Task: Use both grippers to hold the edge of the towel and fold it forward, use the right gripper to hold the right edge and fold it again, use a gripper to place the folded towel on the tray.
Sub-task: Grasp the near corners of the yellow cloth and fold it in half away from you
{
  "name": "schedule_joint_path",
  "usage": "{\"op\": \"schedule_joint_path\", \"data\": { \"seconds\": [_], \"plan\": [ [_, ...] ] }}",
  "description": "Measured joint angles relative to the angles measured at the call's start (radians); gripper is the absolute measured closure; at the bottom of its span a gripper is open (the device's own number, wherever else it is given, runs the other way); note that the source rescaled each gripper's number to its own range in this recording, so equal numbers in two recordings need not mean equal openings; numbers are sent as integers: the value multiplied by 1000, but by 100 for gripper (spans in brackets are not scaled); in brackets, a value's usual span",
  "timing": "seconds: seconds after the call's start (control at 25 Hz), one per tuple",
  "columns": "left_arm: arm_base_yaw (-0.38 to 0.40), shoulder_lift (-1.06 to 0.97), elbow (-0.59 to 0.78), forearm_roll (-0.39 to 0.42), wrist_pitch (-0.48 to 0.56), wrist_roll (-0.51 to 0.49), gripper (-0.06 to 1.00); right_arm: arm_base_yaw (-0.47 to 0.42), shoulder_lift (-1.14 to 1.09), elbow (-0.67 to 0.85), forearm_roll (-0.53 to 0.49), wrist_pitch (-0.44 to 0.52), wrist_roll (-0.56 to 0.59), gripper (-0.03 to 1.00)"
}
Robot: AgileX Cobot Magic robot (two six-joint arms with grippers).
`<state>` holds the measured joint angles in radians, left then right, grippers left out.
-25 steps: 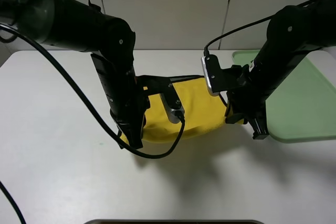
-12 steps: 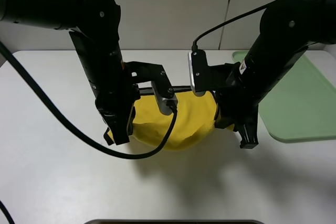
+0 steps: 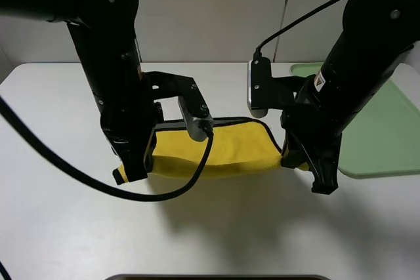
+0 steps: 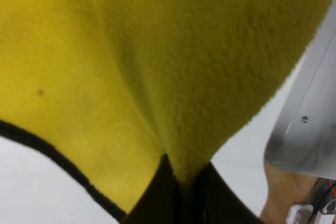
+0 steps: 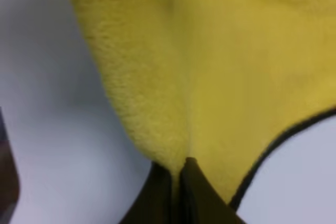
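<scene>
No readable text, labels or numbers appear on anything here.

open table [image 3: 59,227] near the front and far left, towel [image 3: 223,152] strung between left arm [image 3: 115,96] and right arm [image 3: 341,96], tray [image 3: 387,142] close beside it

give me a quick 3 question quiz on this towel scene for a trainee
1. True or false: the left gripper and the right gripper are each shut on the towel.
2. In the high view, the tray lies: A) under the towel, B) on the right, by the right arm, C) on the far left.
3. What colour is the towel's piped edge?
Key: 1 true; 2 B; 3 black.
</scene>
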<state>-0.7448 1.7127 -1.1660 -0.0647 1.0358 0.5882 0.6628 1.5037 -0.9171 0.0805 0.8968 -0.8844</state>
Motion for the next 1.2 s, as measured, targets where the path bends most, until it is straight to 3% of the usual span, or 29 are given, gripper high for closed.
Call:
{"op": "schedule_joint_path", "data": {
  "seconds": [0.36,0.72,1.2],
  "plan": [
    [0,-21,0,-1,31,-6,94,0,-31,-32,-4,55,101,97],
    [0,-21,0,85,-83,-6,94,0,-3,-69,-98,69,178,97],
    [0,109,0,192,-229,-63,94,0,62,-71,-205,-44,207,97]
  ]
}}
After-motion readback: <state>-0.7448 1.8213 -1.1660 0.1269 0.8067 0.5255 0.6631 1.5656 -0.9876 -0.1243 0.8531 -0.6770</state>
